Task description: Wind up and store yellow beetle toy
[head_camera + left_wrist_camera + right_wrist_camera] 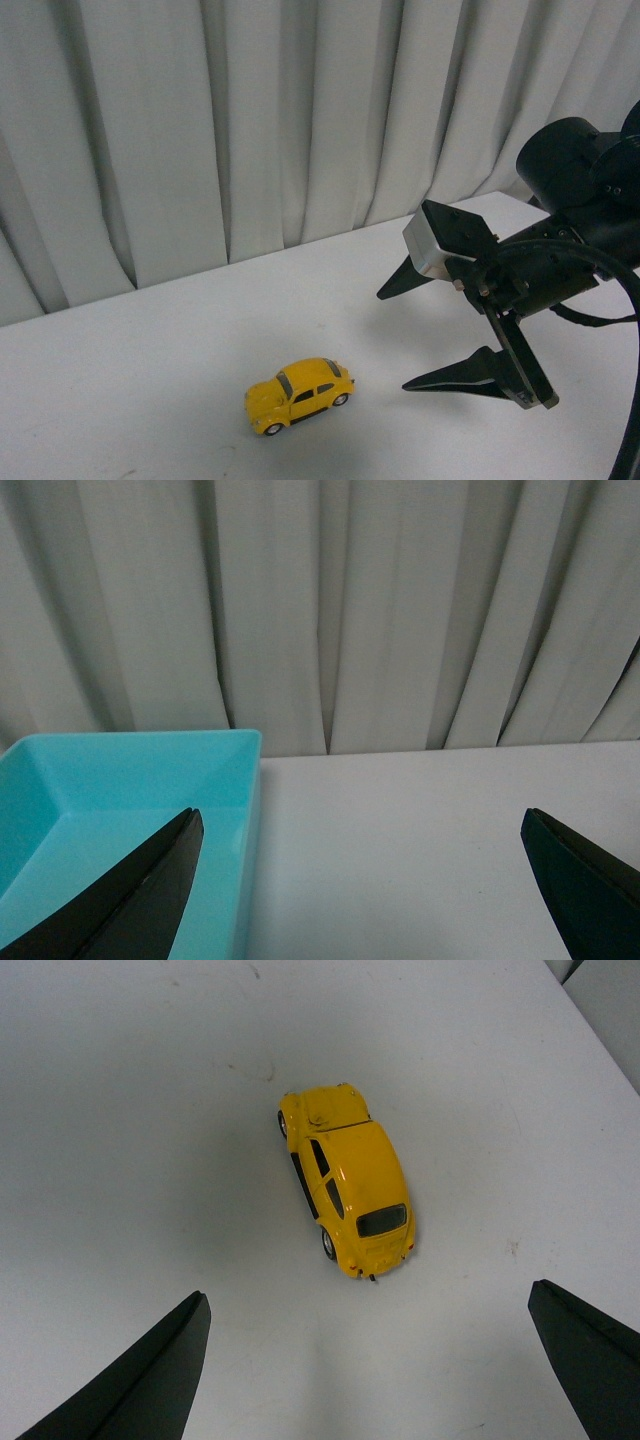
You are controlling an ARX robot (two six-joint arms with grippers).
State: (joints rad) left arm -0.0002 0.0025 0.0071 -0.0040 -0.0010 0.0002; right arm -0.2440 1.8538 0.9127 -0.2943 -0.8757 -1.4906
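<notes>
Slippage is being risked chiefly by the shape of the small glossy yellow beetle toy [300, 395] with dark windows and black wheels. Little flat surface is being offered by its rounded shell, so it could be squeezed out from between closing fingers. It could also be set rolling on its free wheels if it is touched by one finger before the other. The black, taper-fingered right gripper [393, 340] is being held spread wide above the plain white table [140, 350], and nothing is being gripped by it. The toy is being shown on its wheels just ahead of this gripper and below it, roughly centred between the lines of the two fingers and touching neither. Its tail is being turned toward the right gripper and its nose away. Its long axis is being laid roughly along that gripper's line of reach but somewhat skewed, so the toy could be twisted if it is clamped unsquarely. The left gripper [360, 815] is likewise being held wide apart and empty, beside a turquoise plastic tray [130, 770]; their place relative to the right gripper cannot be told.
</notes>
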